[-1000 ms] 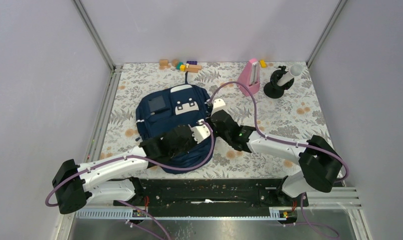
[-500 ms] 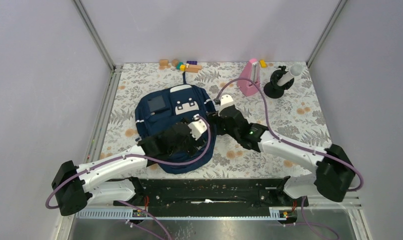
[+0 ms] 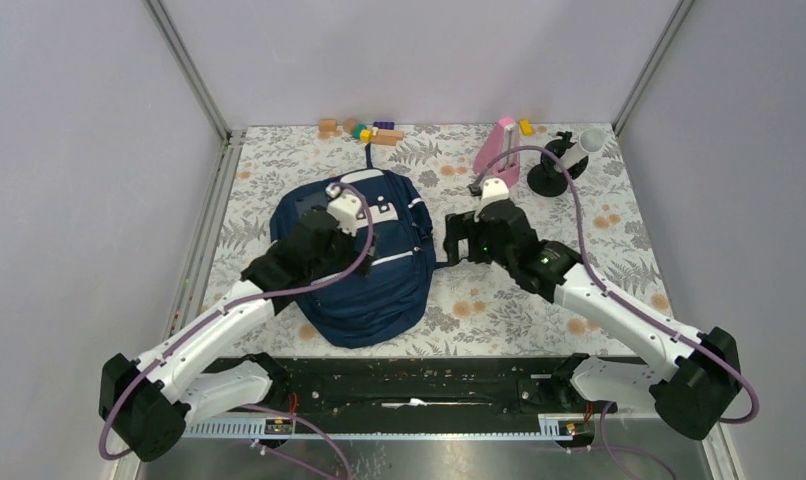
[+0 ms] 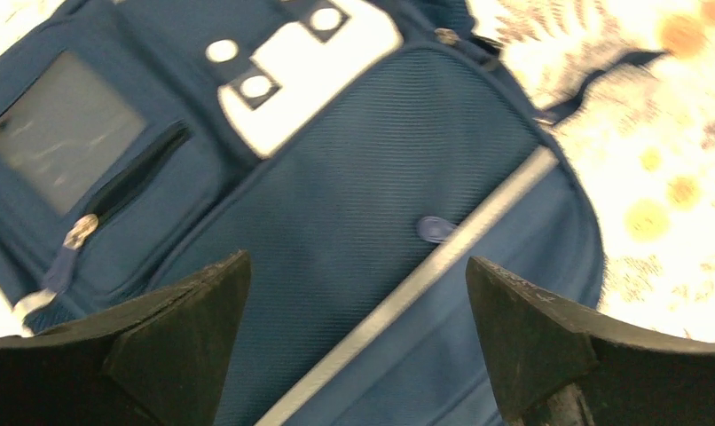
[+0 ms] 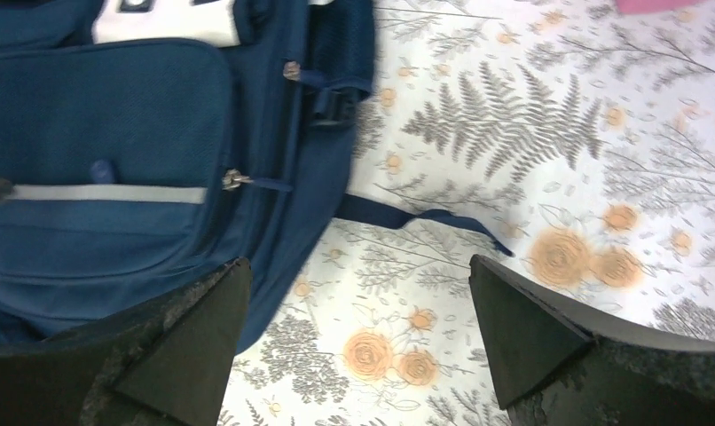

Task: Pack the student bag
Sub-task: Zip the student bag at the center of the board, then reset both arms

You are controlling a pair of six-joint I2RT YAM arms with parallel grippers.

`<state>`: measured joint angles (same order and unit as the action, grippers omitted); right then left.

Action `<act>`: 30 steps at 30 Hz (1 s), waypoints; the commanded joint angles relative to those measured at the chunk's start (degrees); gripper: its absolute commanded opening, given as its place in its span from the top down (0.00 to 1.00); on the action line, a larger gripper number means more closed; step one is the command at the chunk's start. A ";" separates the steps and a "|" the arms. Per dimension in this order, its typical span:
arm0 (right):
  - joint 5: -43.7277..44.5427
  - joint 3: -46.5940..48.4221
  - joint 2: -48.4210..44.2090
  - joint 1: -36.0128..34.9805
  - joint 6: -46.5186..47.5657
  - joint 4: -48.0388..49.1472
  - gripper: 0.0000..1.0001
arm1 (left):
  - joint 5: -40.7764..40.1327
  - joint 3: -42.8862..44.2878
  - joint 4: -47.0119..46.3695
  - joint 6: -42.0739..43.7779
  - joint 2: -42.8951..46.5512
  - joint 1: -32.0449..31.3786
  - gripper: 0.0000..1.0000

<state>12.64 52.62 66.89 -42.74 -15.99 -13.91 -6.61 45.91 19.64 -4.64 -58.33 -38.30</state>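
1. Navy blue fabric backpack [image 3: 384,300] with thin pale stripes and a white patch [image 4: 310,71] on its front pocket is lying flat, front side up, on the left-centre part of the floral-patterned desk [image 3: 479,310]. Its top is pointing towards the far edge.
2. Left pincer [image 4: 356,260] is hovering above the backpack's front panel. Its jaws are standing spread wide and are gripping nothing. In the left wrist view a pale stripe [image 4: 407,293] is running diagonally between the two black fingers [image 4: 185,328].
3. Right pincer [image 5: 358,261] is hanging over the backpack's right edge, partly over bare desk. Its jaws are likewise standing spread wide and empty. A metal zip pull [image 5: 234,180] and a dark blue strap [image 5: 425,217] trailing onto the desk are showing below it.
4. Well apart from the backpack, along the far edge, small coloured wooden blocks [image 3: 364,130], a pink wedge-shaped object [image 3: 499,150] and a black stand [image 3: 554,170] are sitting.
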 commanded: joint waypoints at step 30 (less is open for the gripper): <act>4.22 -19.61 -47.97 31.58 8.51 8.15 0.00 | -24.99 1.40 1.45 -4.69 33.68 20.23 0.01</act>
<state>14.55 34.46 21.04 -11.29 -9.19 -11.29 -31.51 47.55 24.53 -10.72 -25.45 -18.31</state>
